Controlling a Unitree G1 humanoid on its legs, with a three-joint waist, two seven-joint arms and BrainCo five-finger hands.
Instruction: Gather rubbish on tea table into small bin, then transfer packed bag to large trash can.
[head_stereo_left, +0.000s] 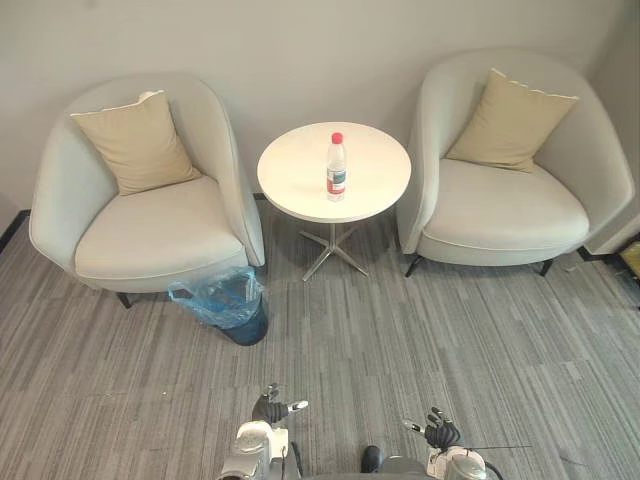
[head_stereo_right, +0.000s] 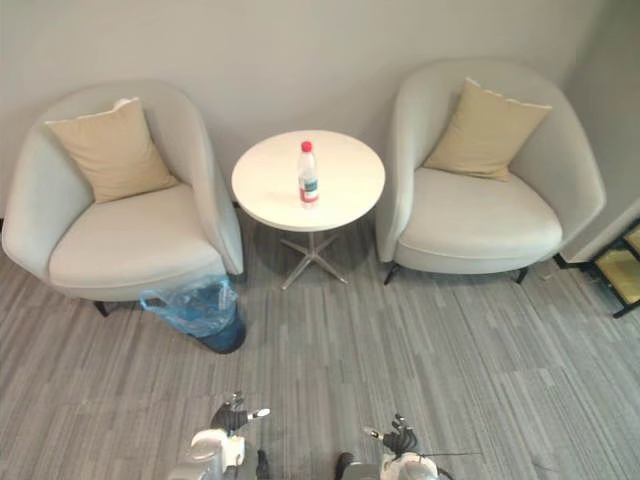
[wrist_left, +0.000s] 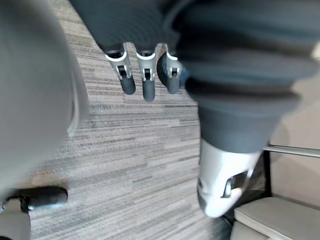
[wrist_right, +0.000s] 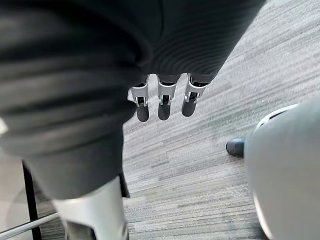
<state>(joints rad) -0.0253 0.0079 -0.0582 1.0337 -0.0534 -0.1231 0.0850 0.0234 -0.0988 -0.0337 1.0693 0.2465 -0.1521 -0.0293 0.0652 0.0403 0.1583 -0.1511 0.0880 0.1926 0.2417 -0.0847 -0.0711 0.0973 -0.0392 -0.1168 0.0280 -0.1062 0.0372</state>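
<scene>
Clear red-capped plastic bottle (head_stereo_left: 336, 168) upright on round white table (head_stereo_left: 290, 185); blue-bagged small bin (head_stereo_left: 228, 303) nearby for drop-off; left hand (head_stereo_left: 270, 408), right hand (head_stereo_left: 440, 432) low, slack-fingered, empty.

Right hand (wrist_right: 170, 60) above grey striped carpet (wrist_right: 200, 170); fingers (wrist_right: 163, 107) straight, touching nothing.
</scene>
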